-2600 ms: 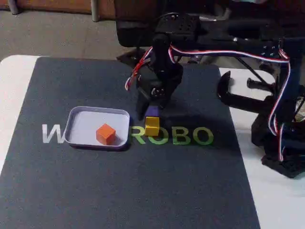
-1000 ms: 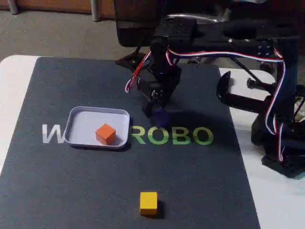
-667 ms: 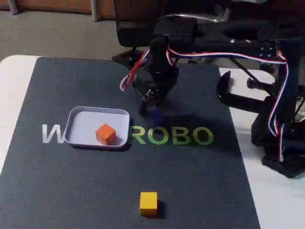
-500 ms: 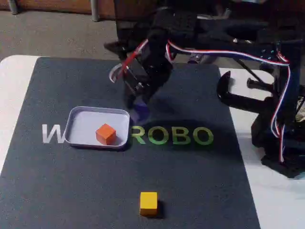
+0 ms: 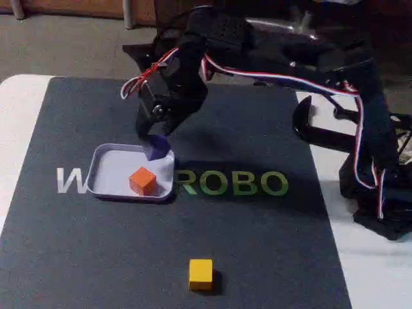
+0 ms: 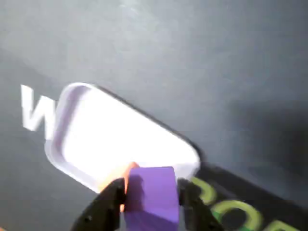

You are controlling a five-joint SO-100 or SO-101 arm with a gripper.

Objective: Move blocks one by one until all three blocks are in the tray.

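Observation:
The pale lavender tray (image 5: 109, 164) lies on the dark mat left of centre, with the orange block (image 5: 143, 180) inside it near its right end. My gripper (image 5: 154, 145) hangs over the tray's back right corner, shut on the purple block (image 5: 155, 147), which is lifted off the mat. In the wrist view the purple block (image 6: 153, 195) sits between the two black fingers (image 6: 107, 206), with the tray (image 6: 72, 96) and a sliver of the orange block (image 6: 118, 174) beneath. The yellow block (image 5: 201, 274) rests alone on the mat near the front edge.
The mat (image 5: 257, 244) bears large letters, a white W left of the tray and green ROBO (image 5: 232, 183) to its right. The arm's base and a black clamp (image 5: 322, 132) stand at the right on the white table (image 5: 19, 122).
The gripper lifted the purple block from the spot above the letters and carried it left to the tray's corner. The yellow block went from just in front of the purple one to the front of the mat.

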